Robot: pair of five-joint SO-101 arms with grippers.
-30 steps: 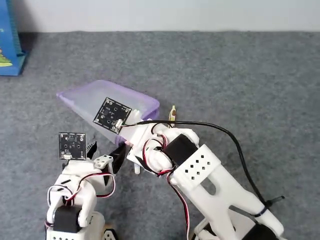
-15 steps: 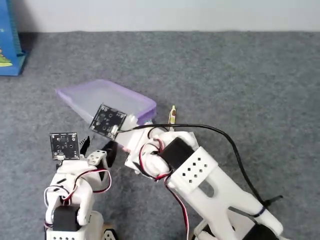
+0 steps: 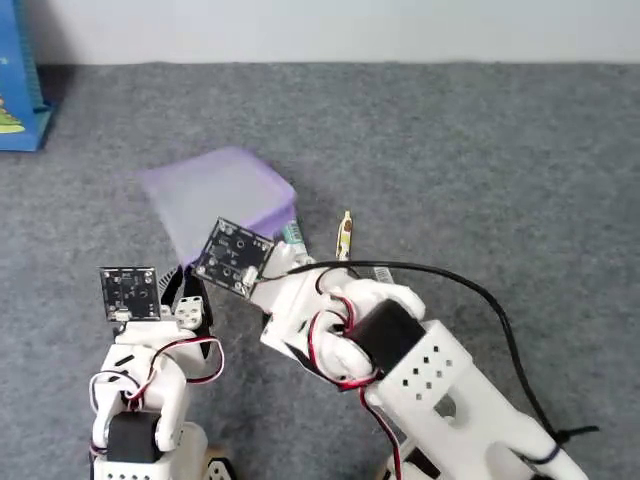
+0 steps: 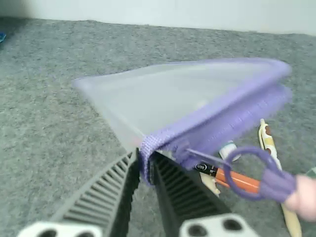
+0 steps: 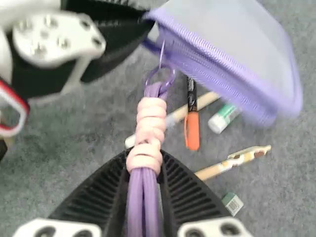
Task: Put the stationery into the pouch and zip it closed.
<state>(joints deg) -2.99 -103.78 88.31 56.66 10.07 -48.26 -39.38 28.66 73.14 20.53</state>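
The translucent purple pouch [image 3: 215, 190] is held off the grey carpet, tilted. My left gripper [image 4: 144, 160] is shut on the pouch's corner at the end of its zipper tape [image 4: 217, 126]. My right gripper [image 5: 145, 158] is shut on the pink and purple cord [image 5: 148, 123] tied to the zipper's ring pull [image 5: 159, 78]; the cord runs taut to the pouch [image 5: 232, 44]. On the carpet under and beside the pouch lie an orange marker [image 5: 191, 129], a green-capped stick [image 5: 222, 116], a patterned pencil [image 5: 232, 163] and a small eraser [image 5: 232, 202].
A blue box [image 3: 18, 80] stands at the far left edge of the carpet. A pencil [image 3: 344, 233] lies just right of the pouch. The white wall runs along the back. The two arms crowd together at the near side.
The pouch has swung round, its long side now pointing away. My right gripper has drawn the pull cord toward the near side; the left arm shifted slightly.
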